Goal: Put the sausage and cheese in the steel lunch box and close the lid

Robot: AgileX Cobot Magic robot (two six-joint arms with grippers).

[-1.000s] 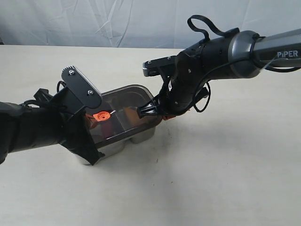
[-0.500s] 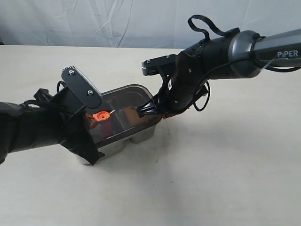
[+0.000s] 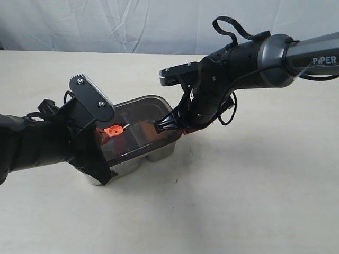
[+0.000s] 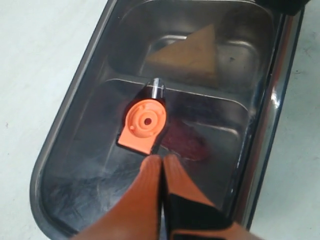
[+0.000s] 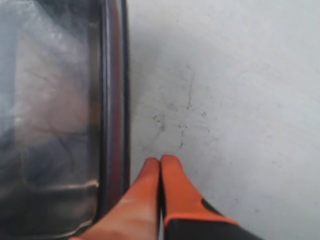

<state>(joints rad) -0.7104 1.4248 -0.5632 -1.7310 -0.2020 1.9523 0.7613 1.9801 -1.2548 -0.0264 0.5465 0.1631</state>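
Steel lunch box [image 3: 159, 154] sat upright, shiny silver with rounded corners, with the dark smoky lid [image 3: 139, 117] lying over its top, orange valve [image 4: 144, 124] mid-lid. Seen dimly through the lid, the yellow-orange cheese [image 4: 192, 56] wedge lay flat in one compartment and the red sausage [image 4: 186, 143] in the other

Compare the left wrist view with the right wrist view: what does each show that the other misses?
Only the left wrist view: the lid with its orange valve and, through the dark plastic, the cheese and the sausage on opposite sides of a divider. The left tool is shut near the valve. Only the right wrist view: the right tool, shut, over bare table just beside the lid's rim; whatever lies under the lid is a blur there. Both: the lid and pale table.
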